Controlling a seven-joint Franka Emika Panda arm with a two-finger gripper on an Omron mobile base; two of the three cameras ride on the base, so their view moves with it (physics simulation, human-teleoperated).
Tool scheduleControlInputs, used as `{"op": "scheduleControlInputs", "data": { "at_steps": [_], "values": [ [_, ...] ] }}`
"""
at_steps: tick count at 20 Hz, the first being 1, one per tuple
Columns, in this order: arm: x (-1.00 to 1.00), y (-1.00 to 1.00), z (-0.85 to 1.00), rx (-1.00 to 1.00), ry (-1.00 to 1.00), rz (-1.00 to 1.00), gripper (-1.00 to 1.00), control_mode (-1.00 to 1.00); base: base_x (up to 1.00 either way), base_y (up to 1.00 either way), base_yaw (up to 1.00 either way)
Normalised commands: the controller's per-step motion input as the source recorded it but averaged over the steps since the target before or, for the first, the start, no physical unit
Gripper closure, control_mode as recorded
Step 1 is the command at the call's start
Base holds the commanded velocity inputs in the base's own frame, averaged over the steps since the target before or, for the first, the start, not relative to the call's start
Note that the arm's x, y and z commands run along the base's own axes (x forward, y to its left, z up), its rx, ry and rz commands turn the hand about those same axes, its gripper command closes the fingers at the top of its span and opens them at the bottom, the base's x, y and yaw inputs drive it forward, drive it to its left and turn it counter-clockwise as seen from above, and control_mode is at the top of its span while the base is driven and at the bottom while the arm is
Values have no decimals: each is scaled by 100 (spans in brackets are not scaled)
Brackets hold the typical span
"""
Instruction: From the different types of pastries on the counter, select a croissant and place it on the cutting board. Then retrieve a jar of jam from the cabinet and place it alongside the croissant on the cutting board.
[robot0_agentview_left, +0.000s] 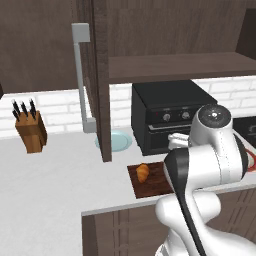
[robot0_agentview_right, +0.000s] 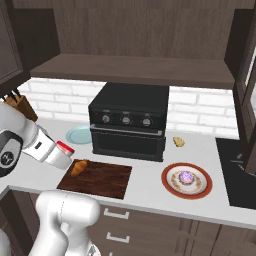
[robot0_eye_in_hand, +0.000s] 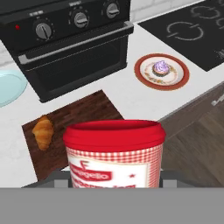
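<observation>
Closest to the hand camera stands the jar of jam (robot0_eye_in_hand: 114, 153), red lid up and checked label facing the lens, with the gripper (robot0_eye_in_hand: 114, 181) closed on its lower body from both sides; the fingertips themselves are hidden behind the jar, so only the hold can be read, at roughly the jar's own width. In the right base view the jar (robot0_agentview_right: 61, 154) rides at the end of the arm, above the front left part of the counter (robot0_agentview_right: 150, 192) and just off the left end of the cutting board (robot0_agentview_right: 102, 181).

That board lies along the counter's front edge, in front of the black oven (robot0_agentview_right: 129, 120), its long axis running parallel to that edge. The croissant (robot0_agentview_right: 77, 167) already rests on the board's left end, near the back left corner, angled slightly across the grain. The rest of the board, toward its right end, is bare wood.

The coming move turns on that gap: the jar hangs above and toward the croissant's side of the board, so it likely needs to travel toward the oven and then down onto bare wood just beside the croissant, without knocking it.

A red-rimmed plate (robot0_agentview_right: 170, 188) sits well to the right of the board and carries the round frosted pastry (robot0_agentview_right: 186, 176). A pale blue plate (robot0_agentview_right: 80, 135) lies behind the board's left end, with nothing on it. The cabinet door (robot0_agentview_left: 97, 75) stands open above the counter.
</observation>
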Motion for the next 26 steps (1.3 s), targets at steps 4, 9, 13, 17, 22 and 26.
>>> {"op": "scheduleControlInputs", "data": {
  "at_steps": [4,9,13,17,22,26],
  "values": [
    [2,-3,-100,0,-24,8,100,-100,0,0,0],
    [-4,-14,-100,0,-40,11,100,-100,0,0,0],
    [-25,-40,-100,1,-43,14,100,-100,0,0,0],
    [-43,-58,-100,10,-31,6,100,-100,0,0,0],
    [-46,-27,-100,11,-28,8,100,-100,0,0,0],
    [-24,8,-100,-5,-48,18,100,-100,0,0,0]
  ]
}}
